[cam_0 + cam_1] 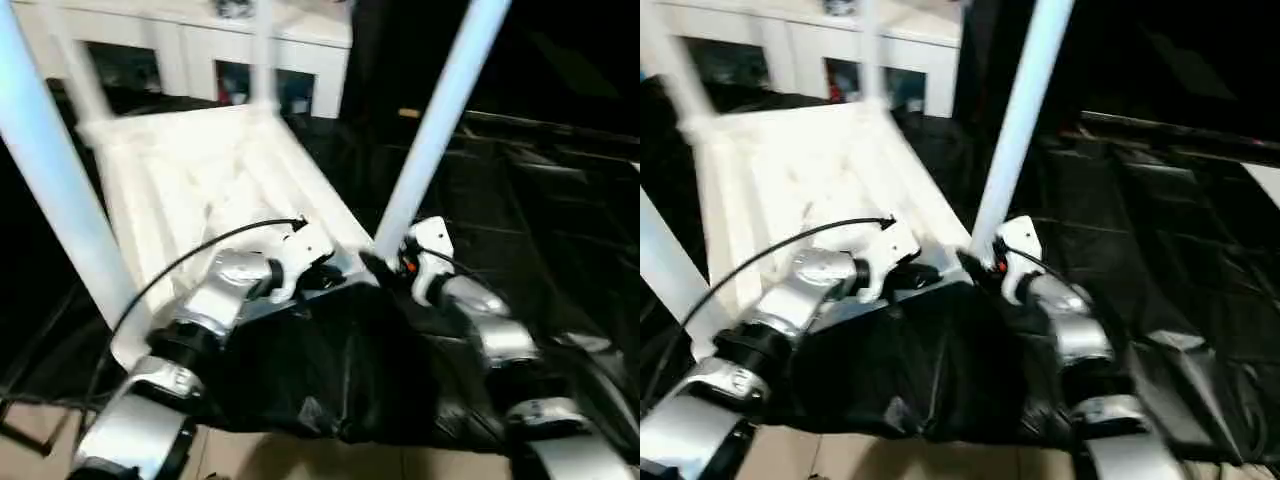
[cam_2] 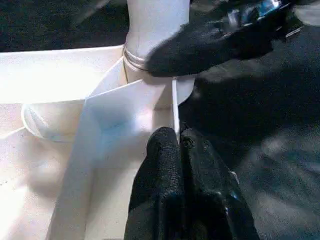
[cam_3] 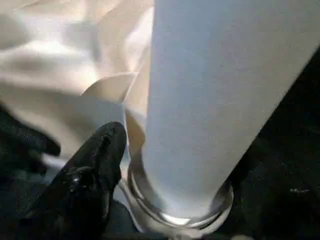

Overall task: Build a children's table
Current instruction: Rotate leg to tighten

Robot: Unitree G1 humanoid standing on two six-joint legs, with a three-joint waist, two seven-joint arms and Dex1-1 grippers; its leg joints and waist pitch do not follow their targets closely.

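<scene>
The children's table lies upside down, its white ribbed top [image 1: 190,170] facing me. Legs stand in the sockets: the near right leg [image 1: 432,130], the near left leg [image 1: 45,190] and two far ones. My left gripper [image 1: 325,272] is shut on a thin upright rib of the top [image 2: 175,107], close to the near right socket. My right gripper [image 1: 385,262] sits at the foot of the near right leg [image 3: 215,100], open around it. One black finger [image 3: 95,170] stands just off the tube beside the socket collar [image 3: 175,215].
A black cloth [image 1: 330,370] covers the support under the table's near edge and spreads to the right. A white cabinet with glass doors [image 1: 200,50] stands behind the table. Tan floor [image 1: 260,455] shows at the near edge.
</scene>
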